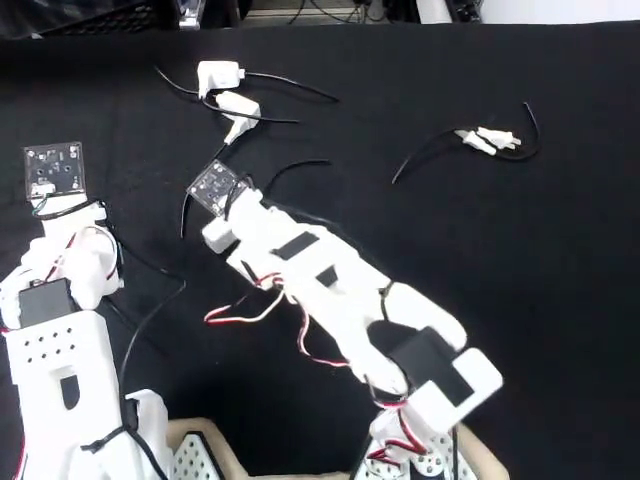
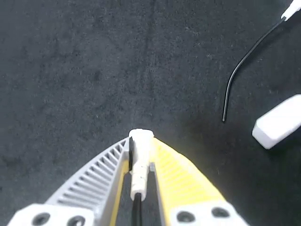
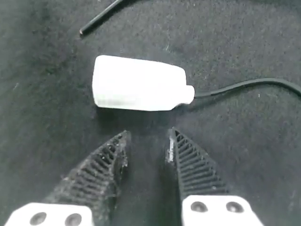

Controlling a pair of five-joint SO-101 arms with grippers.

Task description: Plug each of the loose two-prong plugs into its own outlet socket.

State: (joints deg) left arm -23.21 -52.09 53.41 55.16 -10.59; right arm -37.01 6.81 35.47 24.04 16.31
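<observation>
**Left arm.** The left arm's fingers [image 2: 178, 174], one grey and ribbed, one yellow, are pressed onto a small white plastic plug [image 2: 140, 157]. Its black cord runs back between them. The plug's tip sits level with the fingertips at lower centre of the left wrist view, over the black cloth tabletop [image 2: 94, 70]. At the right edge of that view is a white block-shaped end [image 2: 277, 123], with a loose black wire [image 2: 233, 80] curving above it. What the block belongs to cannot be determined.

**Right arm.** The right arm's fingers [image 3: 101, 169], both black and ribbed, are spread apart with nothing between them. Just beyond their tips, not touching, a white rounded rectangular plastic housing [image 3: 138, 84] lies flat on the cloth. Its thin black lead [image 3: 244, 84] leaves a nub at one end and runs to the right edge of the frame.

**High view.** The left arm [image 1: 55, 340] occupies the lower left. The right arm [image 1: 330, 285] stretches from lower centre-right toward the upper left and ends near a pair of white housings [image 1: 238, 104] lying close together at upper centre-left, cords trailing. A further set of small white plug pieces [image 1: 490, 140] with black cords lies at upper right, well apart from both arms.
</observation>
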